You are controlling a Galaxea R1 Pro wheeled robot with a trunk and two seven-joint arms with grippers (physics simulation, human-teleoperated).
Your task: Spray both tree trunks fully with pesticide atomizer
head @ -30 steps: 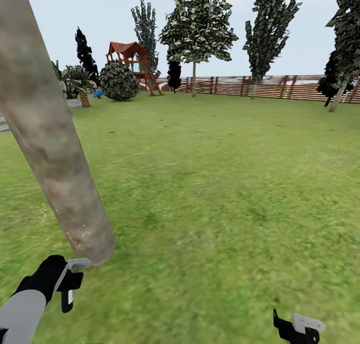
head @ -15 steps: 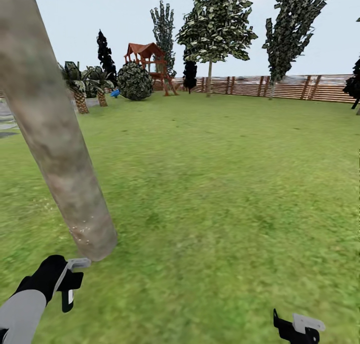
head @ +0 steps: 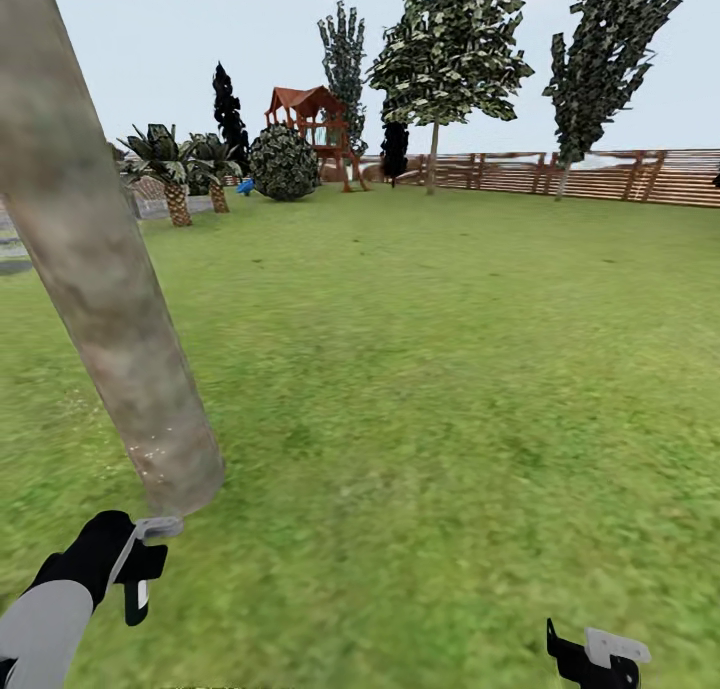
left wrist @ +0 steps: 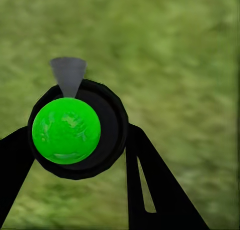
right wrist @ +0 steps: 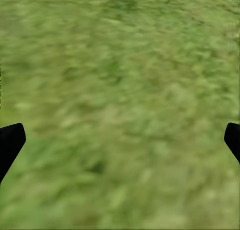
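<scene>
**Bottle in the left gripper, trunk just ahead of it**

The left gripper (left wrist: 80, 155) grasps the bottle (left wrist: 75, 130). In the left wrist view its two black fingers (left wrist: 155, 190) sit on each side of a round dark body with a bright green ball on it, and a small grey cone sticks out past the ball. In the head view the left gripper (head: 135, 559) is low on the left, with a pale grey tip poking out toward the trunk (head: 110, 299).

The trunk is the thing to spray. It stands just past that tip, a little far and to the right of it, very close. I cannot tell if they touch. It is thick and long, and it runs up and to the left out of the top of the view.

The left arm is much nearer to the trunk. The right gripper (head: 598, 659) is low on the right, well apart from it. Its fingers (right wrist: 10, 142) are spread wide with nothing between them, just grass (right wrist: 120, 109).

Far off stand a fence (head: 600, 174) and more trees (head: 450, 49).

I think the spray must go forward and up along the trunk.
</scene>
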